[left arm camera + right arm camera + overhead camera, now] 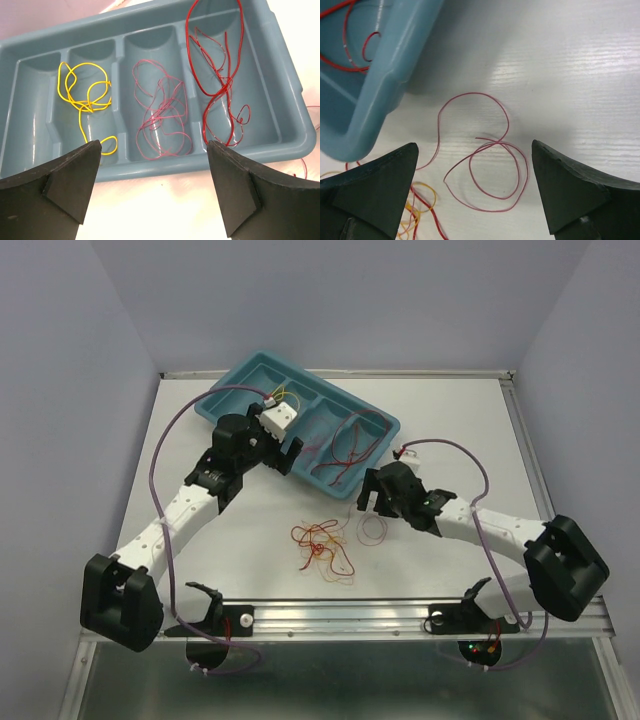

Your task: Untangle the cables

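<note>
A: Start on the left. What has the left gripper [153, 150] got?

B: Nothing. Its jaws stand wide apart, hovering over the near rim of the teal tray [292, 85]. Inside, the sorting shows: a yellow cable [82, 97] in the second compartment from the left, thin pink cables [162, 120] in the next, and red cables [220, 75] in the one on the right.

A: And what's left on the table [570, 75]?

B: In the middle, a small tangle [322, 545] of red, orange and yellow strands, knotted together. Just right of it lies a single pink loop [495, 144], its tail still running into the bundle, near the tray's corner.

A: The right gripper [474, 146]?

B: Wide open too, empty, hanging directly above that loop.

A: So I'd say we're mid-sort, picking singles off.

B: Agreed. The next move likely calls for the right gripper to drop straight down and pinch the hair-thin strand where it crosses itself. It lies flat on the table, so the fingertips must close right at the surface or they will miss it.
</note>
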Controlling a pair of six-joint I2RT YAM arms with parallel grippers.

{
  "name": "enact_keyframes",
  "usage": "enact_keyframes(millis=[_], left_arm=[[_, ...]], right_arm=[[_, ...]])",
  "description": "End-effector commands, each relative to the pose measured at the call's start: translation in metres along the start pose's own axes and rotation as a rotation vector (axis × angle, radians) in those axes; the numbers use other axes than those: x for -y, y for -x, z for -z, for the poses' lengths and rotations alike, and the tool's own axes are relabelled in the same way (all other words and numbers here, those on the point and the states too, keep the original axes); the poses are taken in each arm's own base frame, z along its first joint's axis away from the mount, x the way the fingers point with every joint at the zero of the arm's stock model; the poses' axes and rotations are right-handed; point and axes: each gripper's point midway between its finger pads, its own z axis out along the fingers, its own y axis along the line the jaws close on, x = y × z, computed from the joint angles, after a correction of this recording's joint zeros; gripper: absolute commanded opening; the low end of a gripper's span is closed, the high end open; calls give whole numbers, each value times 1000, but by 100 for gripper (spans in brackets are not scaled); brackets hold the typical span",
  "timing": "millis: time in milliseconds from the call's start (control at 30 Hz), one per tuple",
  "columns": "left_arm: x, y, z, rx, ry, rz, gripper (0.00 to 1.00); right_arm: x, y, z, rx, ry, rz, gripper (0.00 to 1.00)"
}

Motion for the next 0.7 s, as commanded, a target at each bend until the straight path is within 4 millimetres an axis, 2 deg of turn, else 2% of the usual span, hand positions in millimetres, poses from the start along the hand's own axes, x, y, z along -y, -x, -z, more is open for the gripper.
enact_keyframes(millis=[0, 67, 100, 133, 167, 233, 267, 367, 467, 500, 533, 600, 633, 667], left_arm=[[2, 29, 9, 140, 2, -19, 99], [3, 22, 7, 129, 1, -19, 99], [3, 19, 6, 125, 4, -17, 99], [4, 15, 5, 117, 2, -17, 99], [5, 12, 4, 112, -2, -18, 99], [7, 9, 2, 106, -8, -20, 99], [7, 6, 1, 98, -11, -19, 99], [8, 5, 0, 95, -18, -18, 99], [10, 6, 2, 101, -23, -22, 99], [10, 8, 4, 107, -22, -25, 99], [10, 8, 4, 107, -22, -26, 99], [10, 7, 5, 108, -19, -29, 99], [10, 7, 6, 108, -19, -31, 99], [10, 7, 7, 110, -16, -36, 99]], right_arm=[[16, -8, -15, 49, -135, -144, 100], [14, -5, -18, 67, -174, -171, 100], [22, -16, -23, 48, -243, -172, 100], [12, -11, -25, 50, -252, -183, 100], [20, -21, -24, 20, -319, -195, 100], [6, -27, -28, 29, -375, -157, 100], [17, -33, -22, 33, -461, -165, 100], [10, -49, -26, 2, -520, -154, 100], [15, -61, -25, -14, -574, -159, 99], [16, -62, -26, -12, -580, -160, 95], [18, -63, -26, -14, -584, -160, 75], [20, -63, -23, -7, -591, -171, 60], [24, -64, -21, -7, -595, -174, 38], [24, -64, -19, -2, -591, -181, 22]])
